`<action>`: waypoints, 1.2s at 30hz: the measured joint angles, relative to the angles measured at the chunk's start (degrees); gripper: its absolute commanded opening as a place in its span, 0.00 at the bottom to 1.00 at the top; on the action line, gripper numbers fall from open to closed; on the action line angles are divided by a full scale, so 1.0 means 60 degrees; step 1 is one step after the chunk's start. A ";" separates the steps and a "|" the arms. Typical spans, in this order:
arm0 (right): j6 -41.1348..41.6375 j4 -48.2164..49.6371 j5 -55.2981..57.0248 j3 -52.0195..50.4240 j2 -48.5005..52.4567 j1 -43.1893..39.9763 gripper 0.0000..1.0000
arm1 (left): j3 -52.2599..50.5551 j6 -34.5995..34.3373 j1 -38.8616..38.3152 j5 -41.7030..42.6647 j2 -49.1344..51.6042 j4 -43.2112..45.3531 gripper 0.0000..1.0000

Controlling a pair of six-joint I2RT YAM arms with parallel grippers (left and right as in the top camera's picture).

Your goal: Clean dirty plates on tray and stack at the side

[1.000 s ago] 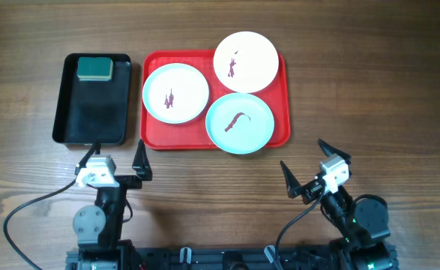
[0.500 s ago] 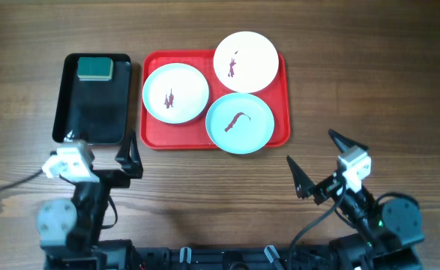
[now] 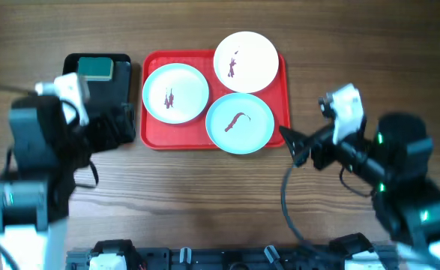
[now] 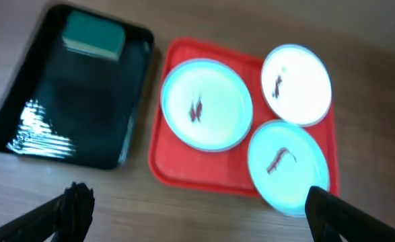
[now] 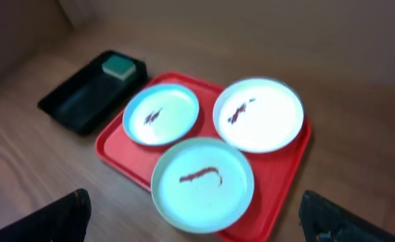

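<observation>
The red tray point(image 3: 175, 138) holds three plates, each with a dark reddish smear. A white plate point(image 3: 175, 92) lies at its left, a white plate point(image 3: 246, 61) overhangs its far right corner, and a pale blue plate point(image 3: 240, 122) lies at its near right. My left gripper point(image 3: 122, 124) hangs open and empty over the black tray's near end. My right gripper point(image 3: 298, 146) hangs open and empty by the red tray's near right corner. The left wrist view shows its open gripper point(image 4: 197, 215) and the blue plate point(image 4: 288, 168). The right wrist view shows its open gripper point(image 5: 197, 225) and, ahead of it, the blue plate point(image 5: 202, 185).
A smaller black tray point(image 3: 96, 101) lies left of the red tray, with a green sponge point(image 3: 94, 69) at its far end. The sponge also shows in the left wrist view point(image 4: 93, 37) and the right wrist view point(image 5: 118, 65). Bare wood table lies around both trays.
Both arms have risen and swung forward from the table's near edge: the left one over the black tray's near end, the right one up to the red tray's right side. The plates have not moved.
</observation>
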 measured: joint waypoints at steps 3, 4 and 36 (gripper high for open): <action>0.0000 -0.1446 -0.0084 0.1555 0.1446 0.0000 1.00 | 0.0714 0.0000 0.0015 0.0699 0.0998 -0.0441 1.00; 0.0000 -0.1701 -0.0149 0.1956 0.1851 0.0000 1.00 | 0.0783 0.0000 0.0022 0.1005 0.1206 -0.0568 1.00; 0.3712 -0.1515 0.0149 0.2484 0.4411 0.0000 1.00 | 0.0874 -0.7034 0.0659 -0.4692 0.6765 0.3493 0.70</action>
